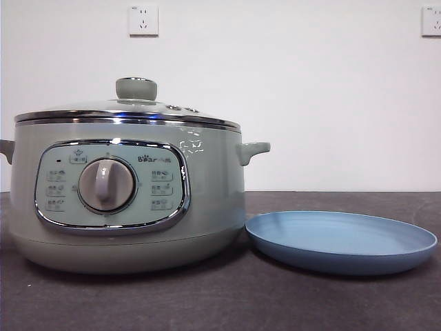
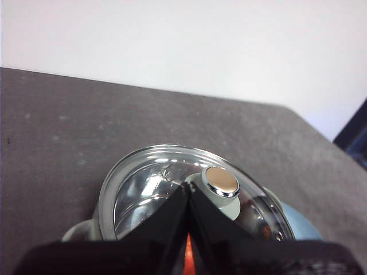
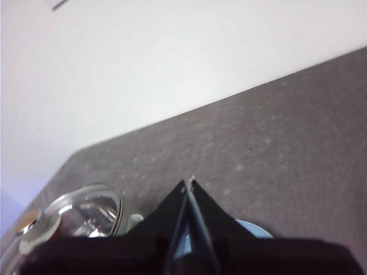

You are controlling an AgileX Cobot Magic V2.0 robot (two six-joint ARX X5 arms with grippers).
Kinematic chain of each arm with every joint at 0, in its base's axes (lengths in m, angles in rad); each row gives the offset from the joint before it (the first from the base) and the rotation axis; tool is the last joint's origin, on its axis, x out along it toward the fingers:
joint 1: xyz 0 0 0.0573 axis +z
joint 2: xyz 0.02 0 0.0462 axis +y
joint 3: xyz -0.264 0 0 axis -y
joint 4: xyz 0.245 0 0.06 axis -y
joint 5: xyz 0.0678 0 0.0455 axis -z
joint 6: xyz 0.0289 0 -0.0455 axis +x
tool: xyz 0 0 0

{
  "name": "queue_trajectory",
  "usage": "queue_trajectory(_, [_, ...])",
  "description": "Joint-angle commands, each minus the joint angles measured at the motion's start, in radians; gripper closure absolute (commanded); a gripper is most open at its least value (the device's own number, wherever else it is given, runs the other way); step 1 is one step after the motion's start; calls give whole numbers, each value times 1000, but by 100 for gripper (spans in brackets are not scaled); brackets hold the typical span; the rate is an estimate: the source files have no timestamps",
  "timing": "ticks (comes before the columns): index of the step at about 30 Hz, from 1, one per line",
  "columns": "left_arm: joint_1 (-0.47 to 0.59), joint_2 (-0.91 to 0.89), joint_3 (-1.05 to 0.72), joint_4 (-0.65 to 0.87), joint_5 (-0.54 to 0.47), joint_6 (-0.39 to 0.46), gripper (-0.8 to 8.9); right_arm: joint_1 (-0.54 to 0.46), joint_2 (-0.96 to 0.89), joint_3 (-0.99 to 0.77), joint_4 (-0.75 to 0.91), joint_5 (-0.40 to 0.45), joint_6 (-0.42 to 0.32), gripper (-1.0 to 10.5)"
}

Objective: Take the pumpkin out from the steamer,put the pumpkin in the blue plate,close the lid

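Pumpkin: only a sliver of orange [image 2: 188,252] is glimpsed between the left tool's jaws in the left wrist view; whether it is the pumpkin cannot be told.
Steamer [image 1: 207,207]: stood on the dark surface [image 1: 220,303], dial and panel faced toward the front camera.
Lid [image 1: 124,110]: seated level on the steamer rim, knob [image 1: 136,88] upright.
Plate [image 1: 341,241]: laid flat just beside the steamer, nothing seen on it.
Left tool [image 2: 188,186]: held above the lid, jaws pressed together at the tips, nothing gripped, tips near the chrome-capped knob.
Right tool [image 3: 189,183]: held above the surface, jaws closed to a point, nothing gripped; lid and plate edge are seen below it.
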Motion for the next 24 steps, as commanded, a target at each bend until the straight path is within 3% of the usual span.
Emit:
queue_trajectory(1, [0,48,61,-37,26,95,821,-3,76,80,-32,-53,-153,948])
queue_trajectory(5, [-1,108,132,-71,67,109,816,-3,195,198,-117,-142,-267,946])
queue_trajectory(9, [-2,131,144,-68,156,109,799,-3,282,275,-192,-216,-322,938])
queue_trajectory(14, [-13,136,144,-83,172,106,488,-3,342,298,-219,-216,-331,662])
queue_trajectory(18, [-31,143,144,-97,163,105,489,-3,358,298,-247,-209,-332,488])
queue_trajectory(21, [-57,172,155,-101,111,105,377,-3,363,298,-256,-209,-331,472])
queue_trajectory(24, [-97,231,186,-111,87,107,366,-3,363,298,-255,-210,-327,473])
